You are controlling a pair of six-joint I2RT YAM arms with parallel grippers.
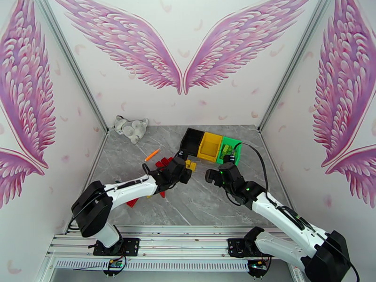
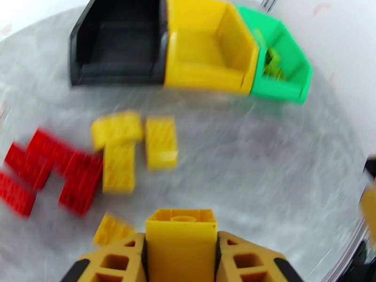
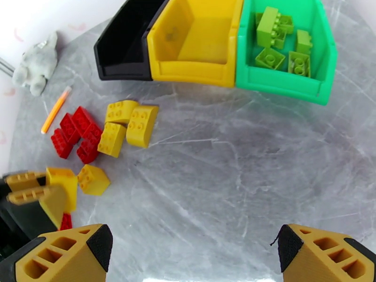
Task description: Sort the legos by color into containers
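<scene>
Tabletop grey-veined, walls pink-winged

Pink-winged walls (white); grey marble table

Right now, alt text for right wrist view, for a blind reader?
The open right gripper looks down on a grey table where a black bin, yellow bin and green bin stand in a row, green legos in the green one. Loose yellow legos and red legos lie nearer, and at the left edge the left gripper holds a yellow brick.
</scene>
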